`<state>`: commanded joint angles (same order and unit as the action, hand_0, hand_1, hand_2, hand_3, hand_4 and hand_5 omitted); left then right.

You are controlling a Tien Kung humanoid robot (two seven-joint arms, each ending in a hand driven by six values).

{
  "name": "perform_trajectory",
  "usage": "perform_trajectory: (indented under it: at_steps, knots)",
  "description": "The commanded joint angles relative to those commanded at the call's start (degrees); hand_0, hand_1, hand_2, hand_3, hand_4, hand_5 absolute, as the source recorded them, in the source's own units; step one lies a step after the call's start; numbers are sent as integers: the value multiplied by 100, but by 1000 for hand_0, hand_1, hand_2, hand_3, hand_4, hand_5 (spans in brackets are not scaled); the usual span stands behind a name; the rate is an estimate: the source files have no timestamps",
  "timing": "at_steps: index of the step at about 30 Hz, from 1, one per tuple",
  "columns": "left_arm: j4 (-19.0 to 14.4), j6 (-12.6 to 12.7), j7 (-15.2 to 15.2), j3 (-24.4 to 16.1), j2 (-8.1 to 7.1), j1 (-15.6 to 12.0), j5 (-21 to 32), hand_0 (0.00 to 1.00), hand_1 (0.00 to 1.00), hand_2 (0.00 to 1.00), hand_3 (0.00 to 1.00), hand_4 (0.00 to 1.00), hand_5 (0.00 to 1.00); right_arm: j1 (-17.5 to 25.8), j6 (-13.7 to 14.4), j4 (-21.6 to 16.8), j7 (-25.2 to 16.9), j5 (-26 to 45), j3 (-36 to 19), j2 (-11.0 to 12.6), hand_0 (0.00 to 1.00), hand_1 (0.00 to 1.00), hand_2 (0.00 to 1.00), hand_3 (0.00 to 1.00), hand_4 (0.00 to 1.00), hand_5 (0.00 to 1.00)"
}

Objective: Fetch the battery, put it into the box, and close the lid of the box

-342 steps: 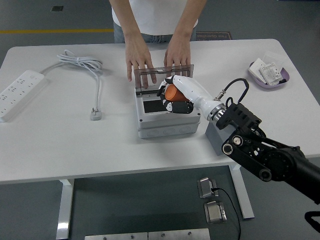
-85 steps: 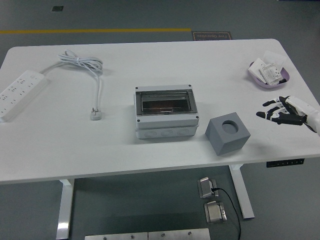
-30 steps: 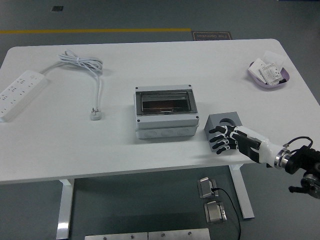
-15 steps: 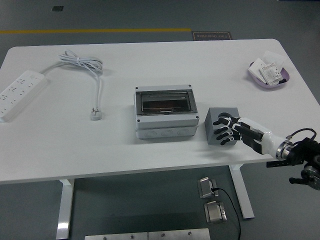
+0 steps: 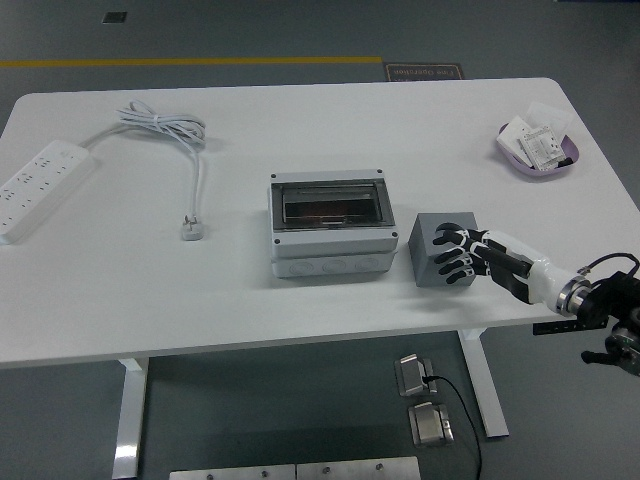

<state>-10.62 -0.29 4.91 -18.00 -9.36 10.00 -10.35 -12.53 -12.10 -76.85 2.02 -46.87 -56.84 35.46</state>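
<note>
Head view: box (image 5: 330, 224) lid shut; right hand (image 5: 462, 256) splayed on grey block (image 5: 443, 247)

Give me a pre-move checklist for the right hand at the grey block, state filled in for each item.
1. Box lid shut: ok, the tinted lid lies flat.
2. Battery inside the box: ok, something orange shows through the lid.
3. Right hand free of load: ok, fingers spread over the grey block, holding nothing.
4. Block standing apart from the box: ok, a gap shows between them.
5. Power strip and its cable out of the way: ok, far left.
6. Purple tray out of the way: ok, far right corner.
</note>
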Motion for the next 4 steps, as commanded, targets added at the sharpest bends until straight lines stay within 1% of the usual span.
perform_trajectory:
  at_steps: [4]
  knots:
    - [0,0,5,-12,-4,-4,-13,661,739,725,647,637,215,20,-8,-50,38,-45,-38,14,518,563,578,678,911,704]
